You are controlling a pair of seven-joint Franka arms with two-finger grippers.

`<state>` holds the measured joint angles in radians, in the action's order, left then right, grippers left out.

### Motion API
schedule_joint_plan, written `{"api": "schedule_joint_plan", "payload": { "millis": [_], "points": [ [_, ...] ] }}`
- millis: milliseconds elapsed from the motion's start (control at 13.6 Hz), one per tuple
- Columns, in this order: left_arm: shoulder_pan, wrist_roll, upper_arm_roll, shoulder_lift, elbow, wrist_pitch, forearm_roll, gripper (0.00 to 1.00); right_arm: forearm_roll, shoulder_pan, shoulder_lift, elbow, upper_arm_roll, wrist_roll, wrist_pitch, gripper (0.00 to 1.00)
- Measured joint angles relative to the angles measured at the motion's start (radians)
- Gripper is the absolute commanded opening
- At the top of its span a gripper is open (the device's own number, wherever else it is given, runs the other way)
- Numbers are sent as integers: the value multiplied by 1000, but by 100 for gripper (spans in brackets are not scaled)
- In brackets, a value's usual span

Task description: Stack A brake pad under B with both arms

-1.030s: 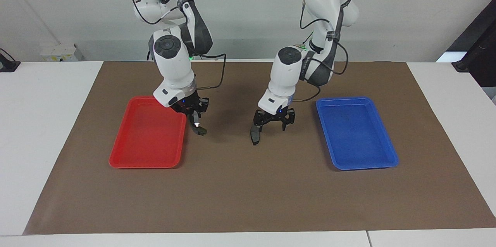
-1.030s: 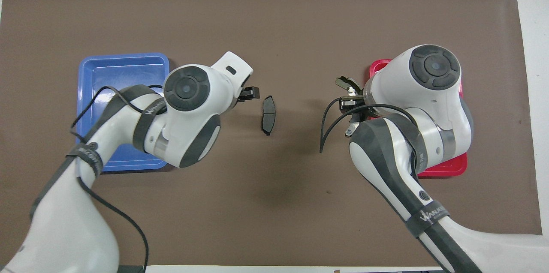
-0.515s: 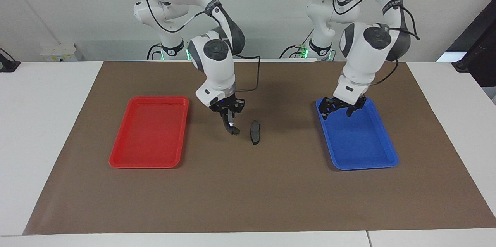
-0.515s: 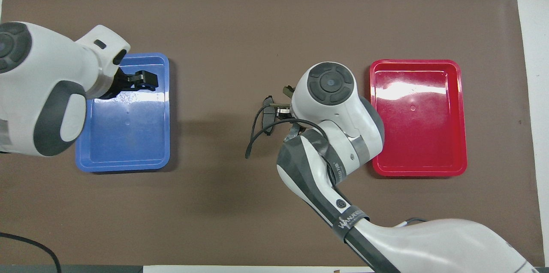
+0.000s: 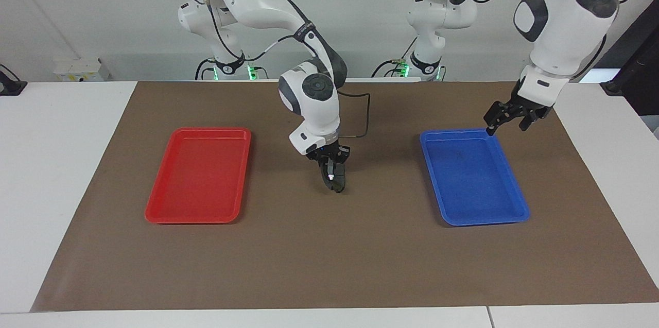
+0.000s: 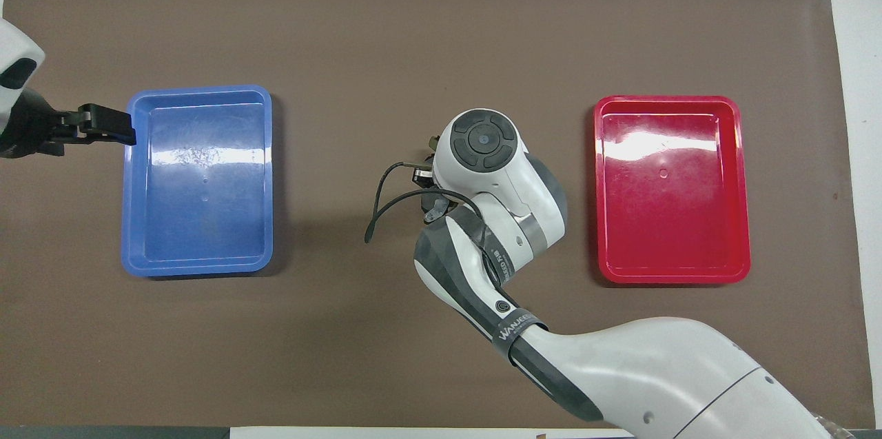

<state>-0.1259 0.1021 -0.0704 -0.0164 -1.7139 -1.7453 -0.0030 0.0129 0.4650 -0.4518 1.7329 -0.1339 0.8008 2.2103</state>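
I am watching the left gripper (image 5: 507,121) hanging in the air over the brown mat (image 5: 329,266), just off the blue tray's (image 5: 521,199) outer edge, toward the left arm's end of the counter (image 5: 62,163). Its fingers (image 5: 491,124) are standing apart and carrying nothing.

The right arm is reaching to the middle of the mat, between the two trays. The right gripper (image 5: 331,173) is pointing down there with its fingers clamped on B (image 5: 330,178), whose silver strip is glinting between them. B is sitting low, right at the A brake pad (image 5: 340,184), which is lying on the mat and showing only as a dark edge beside the fingers. I cannot tell whether the two pads are touching.

The red tray (image 5: 154,209) is lying toward the right arm's end.
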Motion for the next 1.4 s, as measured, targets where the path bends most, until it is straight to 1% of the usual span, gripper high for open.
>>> {"api": "schedule_joint_plan", "payload": {
  "millis": [221,294,442,662,1398],
  "points": [
    [19,-18,0,4,125,155,0,100,0,0,-7,4,0,1,15,0],
    [25,-35,0,6,143,192,0,100,0,0,-9,5,0,1,21,0],
    [46,-100,-1,11,146,236,0,100,-1,7,-16,6,-1,1,33,0],
    [67,-136,-1,19,140,246,0,100,-2,24,-25,6,-1,1,41,0],
    [67,-138,5,19,136,250,0,100,-33,25,-30,16,5,1,44,0]
  ]
}}
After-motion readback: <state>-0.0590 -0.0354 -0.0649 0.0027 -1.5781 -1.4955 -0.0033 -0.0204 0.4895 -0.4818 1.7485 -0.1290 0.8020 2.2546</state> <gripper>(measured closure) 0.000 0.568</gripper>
